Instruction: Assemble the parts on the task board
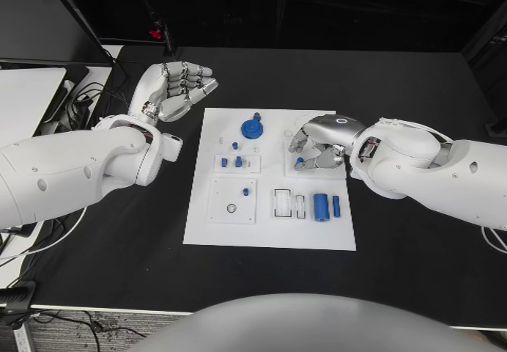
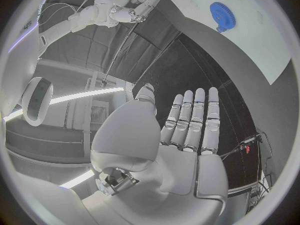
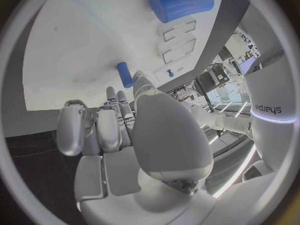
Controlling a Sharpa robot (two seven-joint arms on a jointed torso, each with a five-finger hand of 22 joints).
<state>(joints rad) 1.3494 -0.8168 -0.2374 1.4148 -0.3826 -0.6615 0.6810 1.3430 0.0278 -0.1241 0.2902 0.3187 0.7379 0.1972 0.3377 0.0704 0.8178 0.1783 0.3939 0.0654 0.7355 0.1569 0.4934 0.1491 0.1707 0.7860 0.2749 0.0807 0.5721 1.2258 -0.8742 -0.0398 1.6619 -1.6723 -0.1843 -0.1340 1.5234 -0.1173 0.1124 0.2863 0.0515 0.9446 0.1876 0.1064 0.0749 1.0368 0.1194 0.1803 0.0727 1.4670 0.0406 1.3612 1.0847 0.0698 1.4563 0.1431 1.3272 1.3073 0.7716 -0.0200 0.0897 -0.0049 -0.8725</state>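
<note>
Parts sit scattered over the board (image 1: 212, 231) in the middle of the table (image 1: 423, 279): a blue gear (image 1: 253, 130) near its far edge, small blue pegs (image 1: 239, 161) in a little block at the centre, and a thick cylinder (image 1: 319, 206) beside a thinner pin (image 1: 337, 206) toward the near right.

The right hand (image 1: 317, 145) hovers low over the board's far right part, fingers curled down around a small blue piece (image 1: 301, 162). It may be pinching that piece, but the fingers hide the contact, so I cannot tell. The left hand (image 1: 179, 86) hangs off the board to the far left, fingers loosely bent and holding nothing.

To do this step well, I'd say the right hand should keep the piece upright, line it up squarely over its seat, then press straight down without nudging the gear nearby.
</note>
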